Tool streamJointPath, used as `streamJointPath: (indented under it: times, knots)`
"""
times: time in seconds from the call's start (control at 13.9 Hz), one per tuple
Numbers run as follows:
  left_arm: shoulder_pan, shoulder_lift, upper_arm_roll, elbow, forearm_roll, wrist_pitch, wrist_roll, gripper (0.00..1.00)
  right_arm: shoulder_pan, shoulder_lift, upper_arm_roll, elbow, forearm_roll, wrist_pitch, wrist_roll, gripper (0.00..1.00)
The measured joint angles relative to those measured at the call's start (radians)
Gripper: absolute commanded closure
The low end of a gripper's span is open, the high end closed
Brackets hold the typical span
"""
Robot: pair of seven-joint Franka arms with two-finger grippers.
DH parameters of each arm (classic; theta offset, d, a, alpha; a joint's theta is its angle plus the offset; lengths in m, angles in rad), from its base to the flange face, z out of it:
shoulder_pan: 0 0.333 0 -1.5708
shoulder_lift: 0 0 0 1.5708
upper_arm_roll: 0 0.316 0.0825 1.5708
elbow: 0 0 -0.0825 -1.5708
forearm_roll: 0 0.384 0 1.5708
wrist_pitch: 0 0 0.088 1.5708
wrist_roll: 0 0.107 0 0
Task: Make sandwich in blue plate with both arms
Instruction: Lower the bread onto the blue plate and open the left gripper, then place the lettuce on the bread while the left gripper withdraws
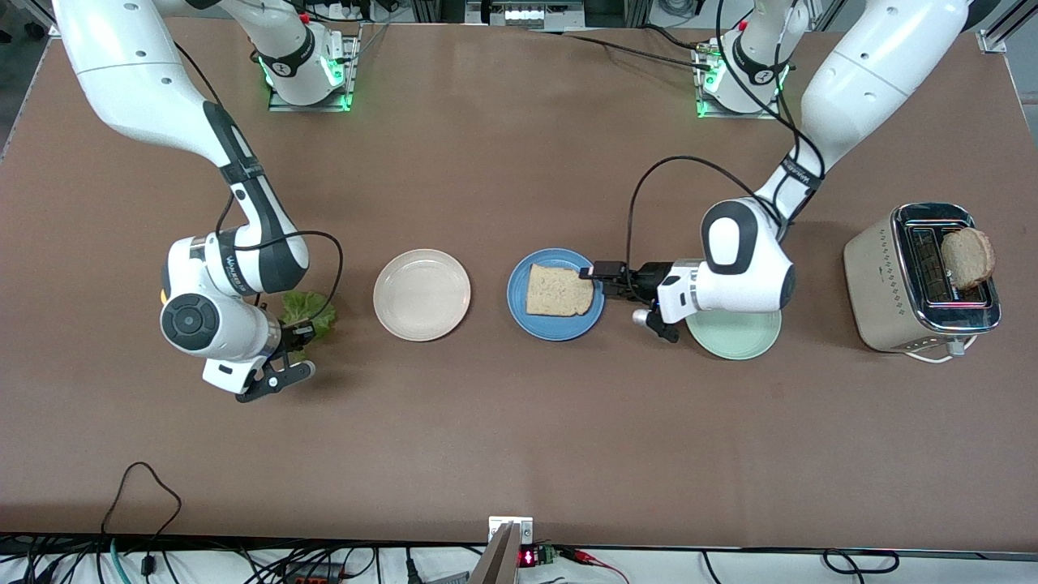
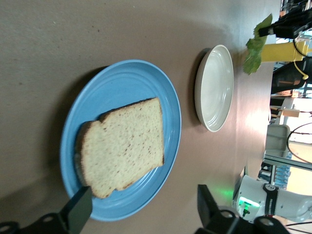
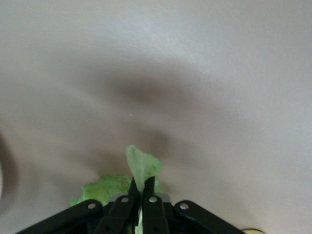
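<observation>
Brown table [image 1: 519, 422]: front view, blue plate [image 1: 523, 312] in the middle, one bread slice [image 1: 558, 290] on it
Left hand [image 1: 585, 272]: at the plate's rim, fingers apart, grasping nothing
Left wrist view: bread slice flat on the blue plate, white plate [image 2: 214, 87] beside
Right wrist view: right hand [image 3: 142, 187] clenched on lettuce leaf [image 3: 141, 165] over the table

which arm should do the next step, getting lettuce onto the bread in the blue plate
Right. Its hand is shut on the crinkled green lettuce leaf, toward the right arm's end of the table. The left hand is open and empty, at the round blue plate holding a tan bread slice.
</observation>
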Motion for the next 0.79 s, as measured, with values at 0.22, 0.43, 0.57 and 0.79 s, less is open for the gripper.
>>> streamJointPath:
  times: [0.22, 0.43, 0.57, 0.79]
  knots:
    - [0.003, -0.077, 0.044, -0.001, 0.151, -0.076, -0.001, 0.00, 0.003, -0.017, 0.067, 0.075, 0.000, -0.114, -0.088, 1.00]
    - [0.006, -0.138, 0.096, 0.010, 0.327, -0.153, -0.028, 0.00, 0.005, -0.032, 0.174, 0.103, 0.001, -0.150, -0.165, 1.00]
    - [0.008, -0.154, 0.125, 0.050, 0.437, -0.235, -0.098, 0.00, 0.006, -0.039, 0.250, 0.109, 0.001, -0.149, -0.181, 1.00]
    - [0.009, -0.160, 0.133, 0.153, 0.635, -0.438, -0.243, 0.00, 0.023, -0.040, 0.351, 0.135, 0.003, -0.147, -0.184, 1.00]
